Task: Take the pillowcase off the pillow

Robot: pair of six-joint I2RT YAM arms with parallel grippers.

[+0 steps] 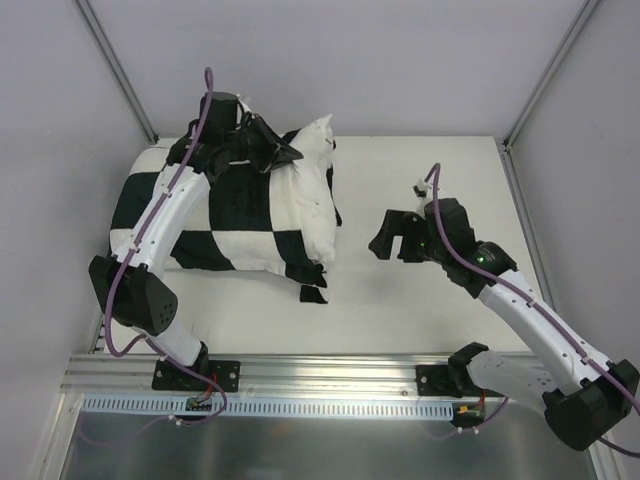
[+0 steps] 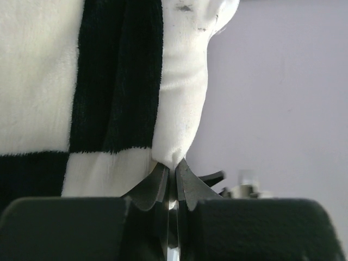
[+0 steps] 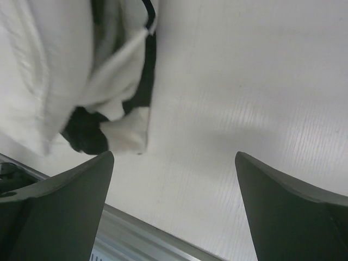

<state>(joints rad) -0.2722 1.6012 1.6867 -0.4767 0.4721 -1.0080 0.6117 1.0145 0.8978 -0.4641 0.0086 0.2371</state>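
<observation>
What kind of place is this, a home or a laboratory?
Likely a robot lab cell: a left arm and right arm bolted to a metal rail, a white table, plain walls.

From my right wrist feed, the right gripper [image 3: 174, 157] stands wide apart, with only bare white table [image 3: 244, 81] between its fingers. Upper left bulges the pillow [image 3: 38, 70]. A checkered pillowcase [image 3: 128, 128] corner lies on the table at its edge. A metal rail [image 3: 141, 239] crosses below.
</observation>
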